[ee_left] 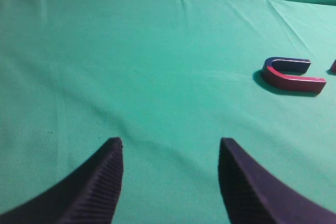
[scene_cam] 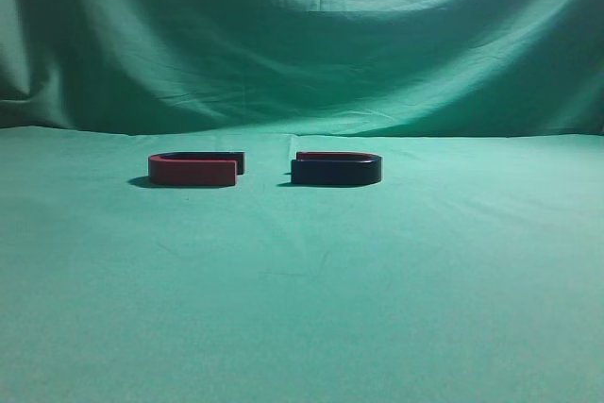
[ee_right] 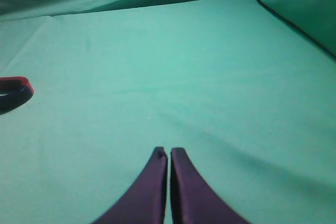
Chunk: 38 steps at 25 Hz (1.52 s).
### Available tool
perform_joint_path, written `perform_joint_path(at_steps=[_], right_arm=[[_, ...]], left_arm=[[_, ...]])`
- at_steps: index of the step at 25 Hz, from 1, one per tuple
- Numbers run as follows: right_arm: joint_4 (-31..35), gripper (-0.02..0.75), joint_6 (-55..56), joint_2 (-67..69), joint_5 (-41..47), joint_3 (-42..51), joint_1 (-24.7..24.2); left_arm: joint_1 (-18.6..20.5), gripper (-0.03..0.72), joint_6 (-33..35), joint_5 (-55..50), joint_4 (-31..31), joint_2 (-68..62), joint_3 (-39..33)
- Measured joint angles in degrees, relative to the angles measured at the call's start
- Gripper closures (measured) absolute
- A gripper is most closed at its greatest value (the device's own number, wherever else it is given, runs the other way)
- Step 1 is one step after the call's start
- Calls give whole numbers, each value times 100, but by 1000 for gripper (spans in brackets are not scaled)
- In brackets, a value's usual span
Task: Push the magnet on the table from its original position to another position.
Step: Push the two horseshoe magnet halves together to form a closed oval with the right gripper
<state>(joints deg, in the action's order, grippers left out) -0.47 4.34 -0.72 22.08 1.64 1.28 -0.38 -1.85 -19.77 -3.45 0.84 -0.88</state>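
Two red and dark blue horseshoe magnets lie flat on the green cloth in the exterior view, open ends facing each other across a small gap. The left magnet (scene_cam: 195,168) shows its red arm in front; it also shows in the left wrist view (ee_left: 290,75) at the right. The right magnet (scene_cam: 336,168) shows its blue arm in front; its curved end shows at the left edge of the right wrist view (ee_right: 14,91). My left gripper (ee_left: 170,142) is open and empty, well short of the left magnet. My right gripper (ee_right: 168,151) is shut and empty, far from the right magnet. Neither arm shows in the exterior view.
Green cloth (scene_cam: 302,309) covers the whole table and hangs as a backdrop (scene_cam: 302,35) behind it. A raised fold of cloth (ee_right: 299,9) stands at the far right of the right wrist view.
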Motion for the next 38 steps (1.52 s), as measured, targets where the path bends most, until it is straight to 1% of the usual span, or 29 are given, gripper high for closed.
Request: perform_joint_path(at_steps=[25,26,28,30,32,34,35,38], right_arm=[[-23,738,0,0,-59,0,0],[-11,738,0,0,-149,0,0],[160,738,35,0,-622,2,0],[416,738,104,0,-1295,2,0],[533,738,140,0,-2194,2,0],[578,738,142,0,-2752,2,0],[588,738,142,0,-2749,-46,0],[425,738,54,58,-2238,-595,0]], left_arm=[[0,316,0,0,0,0,0],[0,316,0,0,0,0,0],[0,316,0,0,0,0,0],[0,316,0,0,0,0,0],[0,316,0,0,0,0,0],[0,316,0,0,0,0,0],[0,316,0,0,0,0,0],[0,316,0,0,0,0,0]])
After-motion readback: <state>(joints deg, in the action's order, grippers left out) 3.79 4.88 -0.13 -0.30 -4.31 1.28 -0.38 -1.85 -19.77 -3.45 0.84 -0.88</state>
